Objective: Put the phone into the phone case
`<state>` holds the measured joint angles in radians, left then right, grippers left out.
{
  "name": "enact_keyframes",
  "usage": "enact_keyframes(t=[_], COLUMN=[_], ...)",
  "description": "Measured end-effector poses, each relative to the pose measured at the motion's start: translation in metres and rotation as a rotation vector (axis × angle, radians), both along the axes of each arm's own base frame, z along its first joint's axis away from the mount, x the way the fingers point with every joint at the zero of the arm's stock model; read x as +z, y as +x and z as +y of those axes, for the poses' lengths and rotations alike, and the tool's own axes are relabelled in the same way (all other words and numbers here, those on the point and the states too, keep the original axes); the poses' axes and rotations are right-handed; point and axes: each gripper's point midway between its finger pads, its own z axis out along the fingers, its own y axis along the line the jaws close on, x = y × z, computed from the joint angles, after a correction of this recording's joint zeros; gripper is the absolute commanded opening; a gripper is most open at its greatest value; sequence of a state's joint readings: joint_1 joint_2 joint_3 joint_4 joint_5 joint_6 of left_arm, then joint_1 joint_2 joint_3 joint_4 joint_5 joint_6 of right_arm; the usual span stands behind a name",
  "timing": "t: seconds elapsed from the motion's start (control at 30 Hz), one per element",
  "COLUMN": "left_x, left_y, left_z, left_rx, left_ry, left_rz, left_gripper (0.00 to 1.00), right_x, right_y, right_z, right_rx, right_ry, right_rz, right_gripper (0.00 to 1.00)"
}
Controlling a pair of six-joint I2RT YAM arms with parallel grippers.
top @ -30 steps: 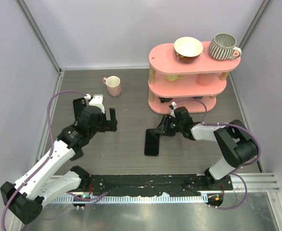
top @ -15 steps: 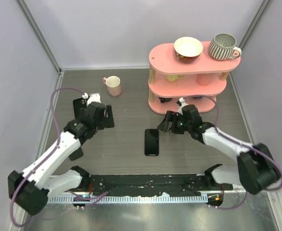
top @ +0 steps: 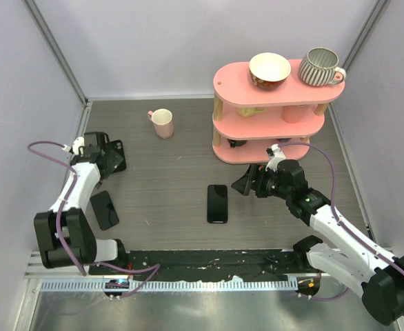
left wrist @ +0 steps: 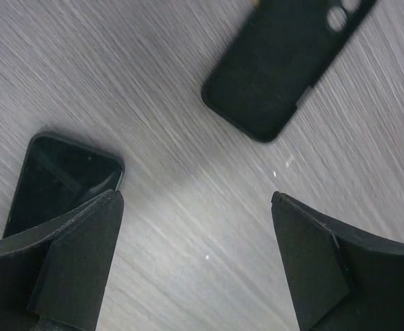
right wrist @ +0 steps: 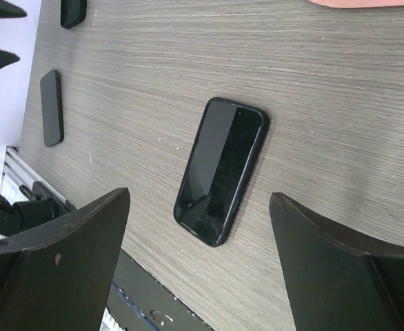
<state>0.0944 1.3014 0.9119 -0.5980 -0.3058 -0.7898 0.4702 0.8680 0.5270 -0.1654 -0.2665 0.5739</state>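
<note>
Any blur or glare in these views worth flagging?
Left wrist: table grain motion-streaked, the phone case smeared at its edges. Right wrist: sharp, with a pale sheen on the phone screen. Top external: sharp, evenly lit.

Can't make out any writing, logo or number anywhere in these shots. The phone (right wrist: 221,171) is just dark glass with nothing readable on it, and the phone case (left wrist: 285,69) is plain matte black with no print I can read
</note>
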Motion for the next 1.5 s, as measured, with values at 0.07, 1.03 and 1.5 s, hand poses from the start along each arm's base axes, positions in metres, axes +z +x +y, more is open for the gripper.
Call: enact_keyframes(t=[0.07, 1.03, 1.5], left_x=[-0.010, -0.080, -0.081], left_y=[0.007, 0.132, 0.103], left_z=[0.012, 0.054, 0.020], left_rx=[0.061, -0.240, -0.330], left_ry=[-0.017, -0.116, -0.159], left_rz=[0.007, 0.173, 0.215], left_gripper=[0.85, 0.32, 0.00], right_x=[-0.001, -0.005, -0.005], right_y=[-0.002, -0.011, -0.009], right_z=[0.002, 0.004, 0.003], right_rx=[0.015, 0.097, 0.091], right_ry=[0.003, -0.039, -0.045], right_rz=[0.008, 0.007, 0.004], right_gripper=[0.88, 0.89, 0.88])
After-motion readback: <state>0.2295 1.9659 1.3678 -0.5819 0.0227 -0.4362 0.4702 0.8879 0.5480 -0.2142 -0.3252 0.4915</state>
